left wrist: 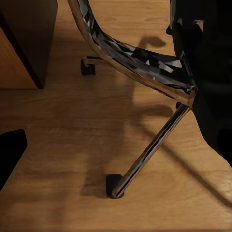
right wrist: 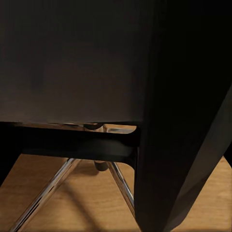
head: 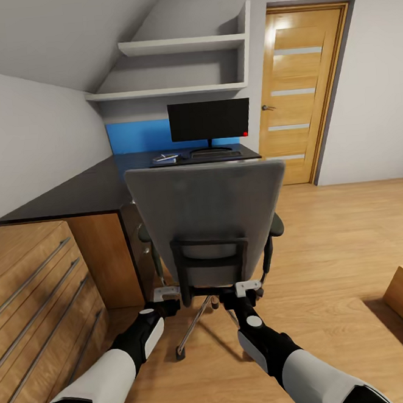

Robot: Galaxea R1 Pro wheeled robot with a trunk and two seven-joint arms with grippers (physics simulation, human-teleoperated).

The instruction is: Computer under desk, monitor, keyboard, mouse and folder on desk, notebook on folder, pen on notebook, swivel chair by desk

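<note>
I stand behind the swivel chair point(head: 209, 216), its grey back facing me and its seat pushed in toward the near edge of the counter point(head: 90, 190). My left jaws point(head: 165, 294) sit at the lower left of the chair's black back frame, my right jaws point(head: 248, 288) at the lower right — both are pressed up against the frame, and I cannot tell whether either pair is open or closed on it.

On the counter's far end, against the blue back panel point(head: 138, 137), the monitor point(head: 209, 120) stands upright on its round base. The keyboard point(head: 216, 154) lies just in front of that base. Left of it lies the folder point(head: 165, 159), flat, with something small and dark on top; it is too small for me to tell what is stacked there. A small dark lump between folder and keyboard may be the mouse point(head: 184, 156).

My left wrist camera looks down on the chair's metal base point(left wrist: 145, 63), one chrome leg point(left wrist: 152, 147) running out to a black castor point(left wrist: 114, 186) on the plank floor point(left wrist: 58, 140). My right wrist camera is close up against the dark rear of the backrest point(right wrist: 72, 58), with chrome legs point(right wrist: 121, 186) below.

A wooden drawer chest point(head: 32, 289) stands at my left, a wooden door point(head: 299, 92) beyond the counter's right end.
</note>
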